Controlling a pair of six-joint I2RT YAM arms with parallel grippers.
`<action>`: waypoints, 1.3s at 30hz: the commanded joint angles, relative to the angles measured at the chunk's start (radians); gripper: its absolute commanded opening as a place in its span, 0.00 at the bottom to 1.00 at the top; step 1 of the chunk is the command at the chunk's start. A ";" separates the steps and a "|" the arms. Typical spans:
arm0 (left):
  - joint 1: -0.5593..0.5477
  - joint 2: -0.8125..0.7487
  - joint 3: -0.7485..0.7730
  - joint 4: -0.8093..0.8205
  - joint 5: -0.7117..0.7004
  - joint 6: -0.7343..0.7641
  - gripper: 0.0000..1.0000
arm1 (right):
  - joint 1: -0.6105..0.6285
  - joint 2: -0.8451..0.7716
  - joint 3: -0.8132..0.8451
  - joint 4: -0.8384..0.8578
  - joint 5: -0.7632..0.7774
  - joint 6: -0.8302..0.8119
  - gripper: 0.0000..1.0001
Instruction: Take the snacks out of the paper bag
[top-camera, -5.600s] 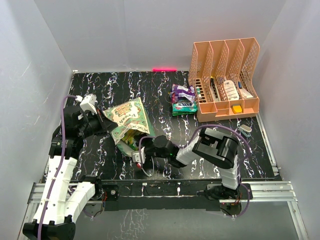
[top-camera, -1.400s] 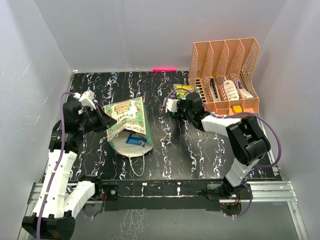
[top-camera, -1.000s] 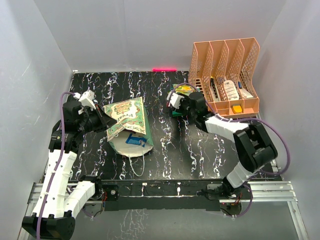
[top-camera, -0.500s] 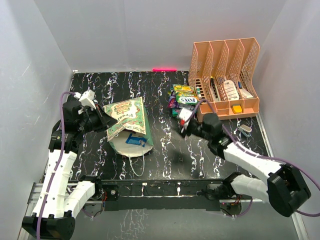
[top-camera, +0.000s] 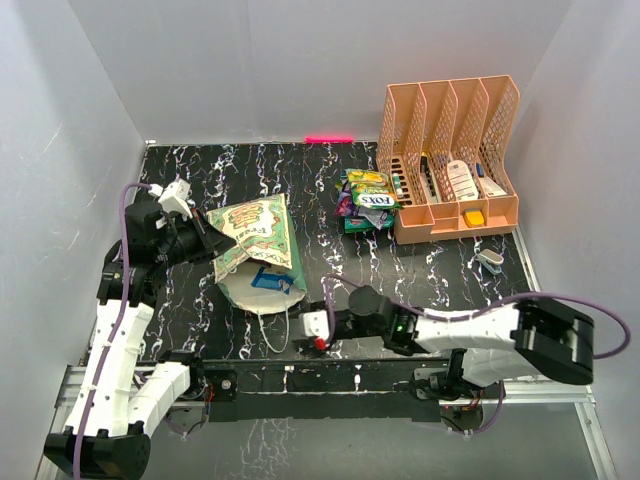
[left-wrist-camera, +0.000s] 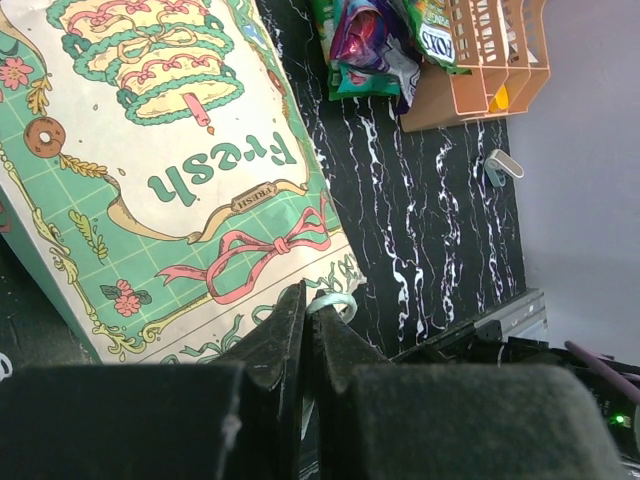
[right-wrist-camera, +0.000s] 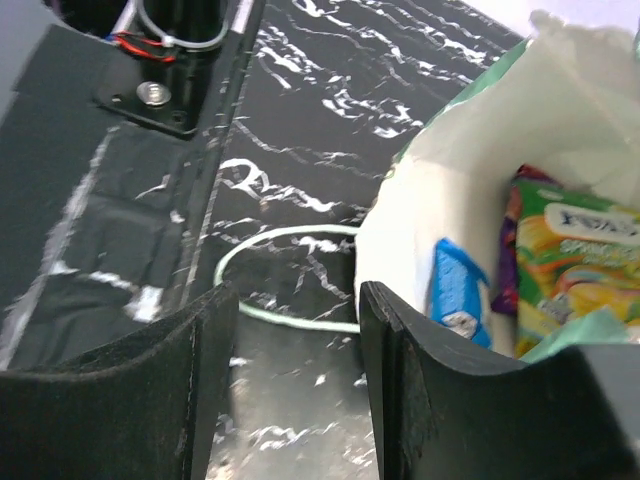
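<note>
The paper bag (top-camera: 258, 240) lies on its side, cream patterned panel up, its mouth toward the near edge. My left gripper (top-camera: 206, 243) is shut on the bag's white string handle (left-wrist-camera: 336, 300) at the upper edge. Inside the mouth lie a blue packet (right-wrist-camera: 452, 290) and a yellow-green packet (right-wrist-camera: 570, 270). More snacks (top-camera: 367, 200) are piled beside the organizer. My right gripper (top-camera: 312, 330) is open with nothing between its fingers, low over the table just right of the bag's mouth. The lower string handle (right-wrist-camera: 290, 280) lies ahead of its fingers.
The peach mesh organizer (top-camera: 450, 165) with small bottles and boxes stands at the back right. A small grey clip (top-camera: 490, 260) lies in front of it. The table's front rail (top-camera: 330, 378) runs close in front of my right gripper.
My right arm left a yellow-green packet on the pile by the organizer and swung down to the near edge beside the bag's mouth, jaws part open. The left arm and bag stayed put.
</note>
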 joint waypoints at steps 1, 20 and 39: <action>0.000 -0.023 0.034 0.008 0.059 0.009 0.00 | 0.020 0.138 0.124 0.187 0.095 -0.167 0.54; 0.001 -0.029 0.043 0.096 0.206 -0.045 0.00 | 0.010 0.844 0.567 0.510 0.612 -0.404 0.60; 0.000 -0.016 0.070 0.072 0.197 -0.026 0.00 | -0.125 1.080 0.825 0.602 0.395 -0.334 0.67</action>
